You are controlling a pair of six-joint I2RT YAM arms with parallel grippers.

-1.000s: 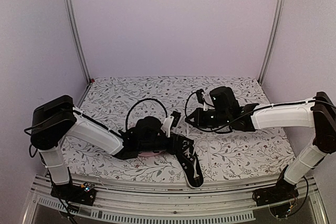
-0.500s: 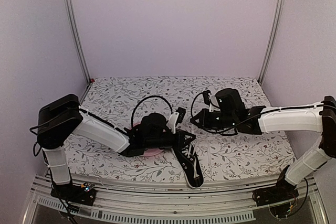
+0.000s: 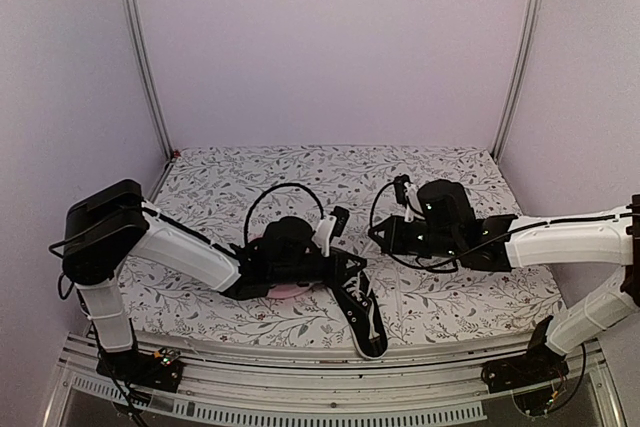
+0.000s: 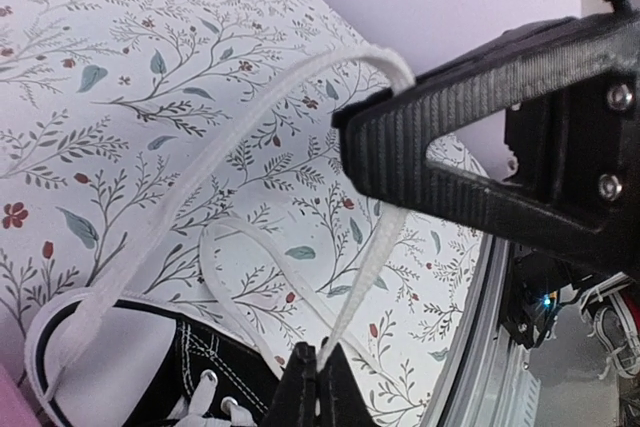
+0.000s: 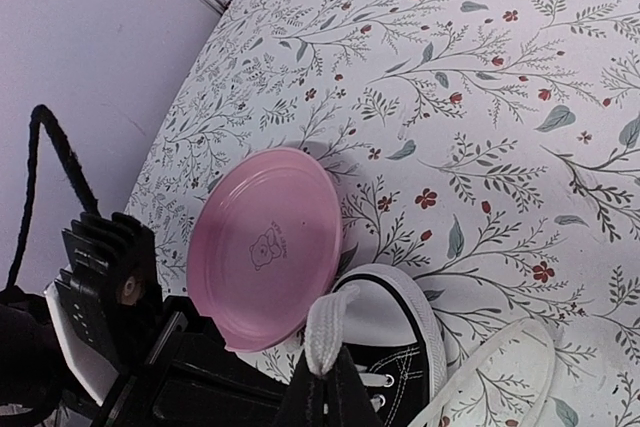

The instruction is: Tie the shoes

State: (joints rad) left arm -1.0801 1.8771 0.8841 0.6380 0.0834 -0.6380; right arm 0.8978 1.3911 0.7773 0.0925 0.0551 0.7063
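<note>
The black shoe point(image 3: 365, 322) with white laces lies near the table's front edge, its white toe cap point(image 5: 385, 312) next to a pink plate point(image 5: 265, 242). My left gripper point(image 4: 320, 379) is shut, pinching a white lace point(image 4: 365, 267) that runs taut up from its tips. That lace loops past a black ribbed finger point(image 4: 480, 147) of the right gripper and back down to the shoe point(image 4: 200, 377). My right gripper point(image 5: 325, 382) is shut on a folded lace end point(image 5: 325, 332) just above the toe cap. From above, the left gripper point(image 3: 345, 265) and right gripper point(image 3: 378, 237) stand close together over the shoe's toe end.
The pink plate point(image 3: 290, 293) lies mostly under the left wrist. A floral mat point(image 3: 460, 292) covers the table. The metal front rail point(image 3: 330, 402) runs just beyond the shoe's near end. Black cables point(image 3: 285, 197) arch over both wrists.
My left gripper has gone from open to shut on the lace. The right arm has shifted right and nearer with its lace end, drawing the lace tighter.
</note>
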